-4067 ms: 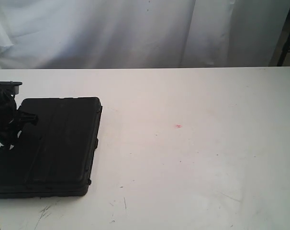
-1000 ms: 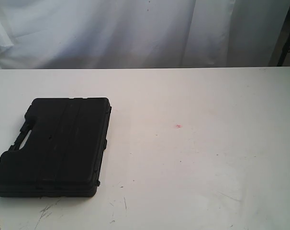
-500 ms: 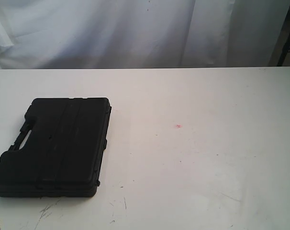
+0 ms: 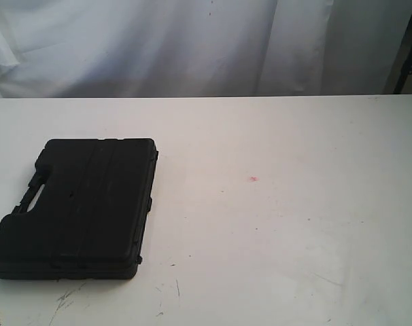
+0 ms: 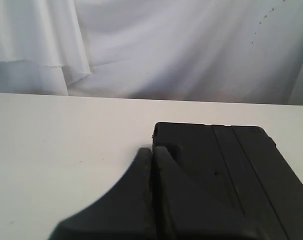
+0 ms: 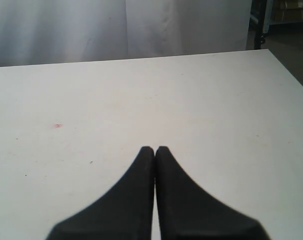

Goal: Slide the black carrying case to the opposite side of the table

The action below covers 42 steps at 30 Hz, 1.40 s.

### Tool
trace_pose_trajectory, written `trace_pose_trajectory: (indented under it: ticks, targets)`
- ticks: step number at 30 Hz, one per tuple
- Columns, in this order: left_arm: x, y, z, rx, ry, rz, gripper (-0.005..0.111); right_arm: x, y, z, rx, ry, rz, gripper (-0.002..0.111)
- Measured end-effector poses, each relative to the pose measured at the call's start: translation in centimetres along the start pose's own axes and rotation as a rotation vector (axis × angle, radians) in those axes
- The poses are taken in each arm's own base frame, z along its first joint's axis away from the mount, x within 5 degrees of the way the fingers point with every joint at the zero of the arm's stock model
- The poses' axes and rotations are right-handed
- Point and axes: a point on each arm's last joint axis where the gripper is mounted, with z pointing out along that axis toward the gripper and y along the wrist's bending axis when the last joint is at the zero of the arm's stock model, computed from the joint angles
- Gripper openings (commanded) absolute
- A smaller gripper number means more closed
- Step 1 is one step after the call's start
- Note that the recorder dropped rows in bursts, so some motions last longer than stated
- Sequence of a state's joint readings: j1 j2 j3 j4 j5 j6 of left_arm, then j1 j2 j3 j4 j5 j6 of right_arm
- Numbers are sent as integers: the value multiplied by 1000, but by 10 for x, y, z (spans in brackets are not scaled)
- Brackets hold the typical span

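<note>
1. Black case point(image 4: 80, 207) lies flat on the table point(image 4: 294, 224), well apart from the red spot point(image 4: 253, 178).
2. Left gripper point(image 5: 152, 150) and right gripper point(image 6: 155, 149) are both closed, empty.
3. Most of the crossing seemingly remains.

left gripper point(image 5: 152, 150): closed (fingertips together) | right gripper point(image 6: 155, 149): closed

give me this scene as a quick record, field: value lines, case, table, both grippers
case: black case lying flat, lid up, on the left part of the table in the exterior view
handle: cut-out handle on its left edge
table: white table, small red spot near the middle
left gripper: left gripper shut, holding nothing
right gripper: right gripper shut, above bare table
arms in exterior view: none visible
</note>
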State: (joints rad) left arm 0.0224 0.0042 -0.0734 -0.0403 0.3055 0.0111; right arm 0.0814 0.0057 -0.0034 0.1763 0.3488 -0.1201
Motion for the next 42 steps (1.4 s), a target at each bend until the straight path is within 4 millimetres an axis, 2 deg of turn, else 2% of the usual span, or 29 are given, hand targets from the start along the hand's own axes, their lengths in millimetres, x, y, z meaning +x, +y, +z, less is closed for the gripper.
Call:
trace_pose_trajectory:
  ticks: [7,42]
  targets:
    - [18,2,6,-21,23,-18,0,0,0,0,0,0,0,0]
    - [21,0,6,17,54,39,0,0,0,0,0,0,0,0]
